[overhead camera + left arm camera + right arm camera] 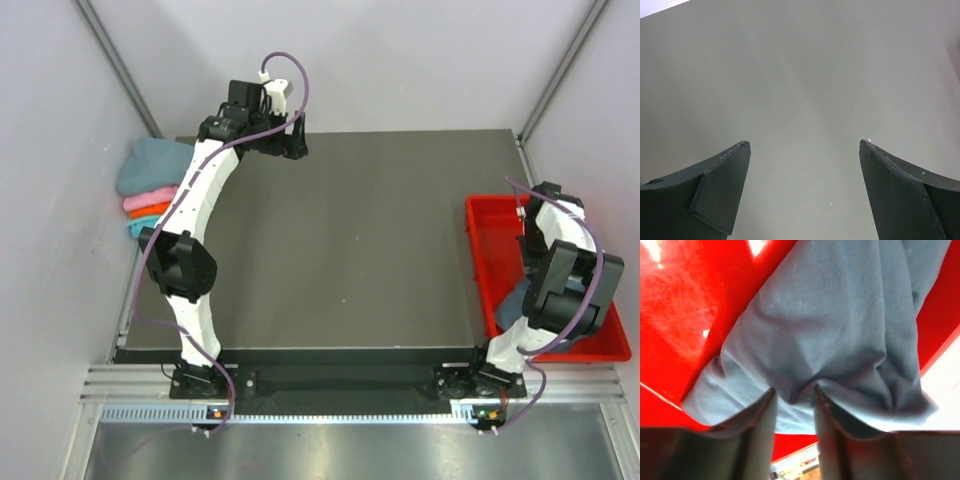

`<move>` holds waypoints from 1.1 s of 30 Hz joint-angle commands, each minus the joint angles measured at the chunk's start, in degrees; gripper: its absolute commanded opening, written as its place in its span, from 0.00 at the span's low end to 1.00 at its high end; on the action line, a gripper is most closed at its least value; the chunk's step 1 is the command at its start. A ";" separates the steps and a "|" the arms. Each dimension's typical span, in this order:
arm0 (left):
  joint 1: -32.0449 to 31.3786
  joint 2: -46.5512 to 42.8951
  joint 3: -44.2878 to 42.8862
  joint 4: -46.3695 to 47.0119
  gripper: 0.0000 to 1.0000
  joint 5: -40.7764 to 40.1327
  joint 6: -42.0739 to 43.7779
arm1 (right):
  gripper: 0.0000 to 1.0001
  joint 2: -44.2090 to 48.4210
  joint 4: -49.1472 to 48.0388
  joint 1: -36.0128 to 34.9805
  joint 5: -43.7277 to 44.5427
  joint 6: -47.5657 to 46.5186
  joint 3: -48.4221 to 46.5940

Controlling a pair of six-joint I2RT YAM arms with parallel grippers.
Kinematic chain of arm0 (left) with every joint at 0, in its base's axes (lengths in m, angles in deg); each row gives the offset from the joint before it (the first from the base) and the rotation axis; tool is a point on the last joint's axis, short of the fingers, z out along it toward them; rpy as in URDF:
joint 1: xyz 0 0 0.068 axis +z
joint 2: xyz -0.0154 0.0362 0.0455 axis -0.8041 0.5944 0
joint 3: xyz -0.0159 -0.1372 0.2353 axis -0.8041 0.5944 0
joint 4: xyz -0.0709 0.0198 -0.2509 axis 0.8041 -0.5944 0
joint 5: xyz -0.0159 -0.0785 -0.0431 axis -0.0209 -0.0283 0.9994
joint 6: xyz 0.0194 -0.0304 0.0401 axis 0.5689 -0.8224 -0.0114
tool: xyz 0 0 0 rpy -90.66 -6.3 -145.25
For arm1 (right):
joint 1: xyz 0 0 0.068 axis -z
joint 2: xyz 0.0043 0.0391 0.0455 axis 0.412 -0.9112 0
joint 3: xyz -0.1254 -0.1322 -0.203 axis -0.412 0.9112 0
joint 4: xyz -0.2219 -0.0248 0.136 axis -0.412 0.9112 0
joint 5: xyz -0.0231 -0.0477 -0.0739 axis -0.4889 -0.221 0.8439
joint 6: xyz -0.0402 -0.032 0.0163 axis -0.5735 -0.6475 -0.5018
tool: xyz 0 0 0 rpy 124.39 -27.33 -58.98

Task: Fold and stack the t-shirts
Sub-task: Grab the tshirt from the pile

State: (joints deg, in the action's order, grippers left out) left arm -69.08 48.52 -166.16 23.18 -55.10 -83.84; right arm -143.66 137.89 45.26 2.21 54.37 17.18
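Dark grey matte table (380, 250) inside a white-walled booth, with both arms bolted at the near edge. The left gripper (805, 145) is way out by the far edge, jaws spread wide with nothing but bare tabletop between them. The right gripper (792, 392) is down in the red plastic tray (480, 250) at the table's right edge. Its two fingers are pinched onto a bunched fold of the slate blue-grey cloth t-shirt (840, 325), which lies crumpled in that tray.

Over at the far left edge of the table there's a stack of folded shirts: a dusty teal t-shirt (155, 165) on top, then a pink t-shirt (145, 203), an orange t-shirt (150, 214) and a turquoise t-shirt (143, 227) at the bottom. In the top view the left arm's white link runs just beside the stack.
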 commanded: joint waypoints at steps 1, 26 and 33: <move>-0.27 0.43 -2.45 0.61 0.94 0.40 0.11 | 0.26 -0.39 -0.80 0.96 0.11 0.25 -2.82; -0.62 -2.38 3.26 2.27 0.99 -21.30 4.07 | 0.00 -0.13 -11.59 -26.36 -25.11 -7.47 -59.16; -0.45 -8.17 10.37 3.50 0.99 -25.34 2.48 | 0.00 0.05 -21.27 -38.05 -28.19 -6.53 -63.44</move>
State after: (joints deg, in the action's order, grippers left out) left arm -69.76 47.25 -157.51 24.20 -77.27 -80.52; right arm -144.18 125.37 9.15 -23.50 47.22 -40.33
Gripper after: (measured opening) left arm 0.989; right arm 0.013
